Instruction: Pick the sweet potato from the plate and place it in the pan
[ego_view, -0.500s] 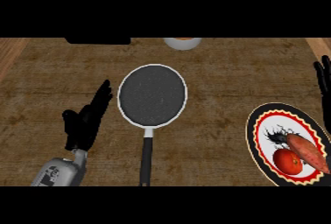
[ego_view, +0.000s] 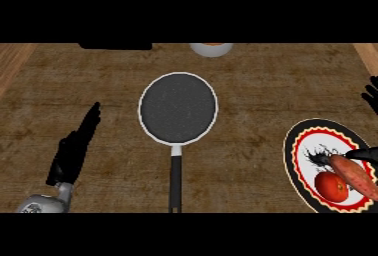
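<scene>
1. Orange sweet potato (ego_view: 356, 176) is lying on the plate (ego_view: 297, 150), touching a red tomato (ego_view: 331, 186) beside it; not picked, so the first step is not yet done.
2. Right hand (ego_view: 371, 97) is showing only at the view's right edge, above the plate and apart from the sweet potato; a dark finger-like tip (ego_view: 363, 153) is reaching in just by the potato's upper end, but I cannot tell if it is touching, nor whether the hand is released or clenched.
3. Left hand (ego_view: 74, 147) is moving away from the pan with fingers straight and released, holding nothing, with the pan (ego_view: 179, 108) sitting to its right, apart.
4. Pan is carrying nothing, handle pointing toward the robot.
5. Judgement: everything is remaining — grasping, lifting, carrying left to the pan, releasing.
</scene>
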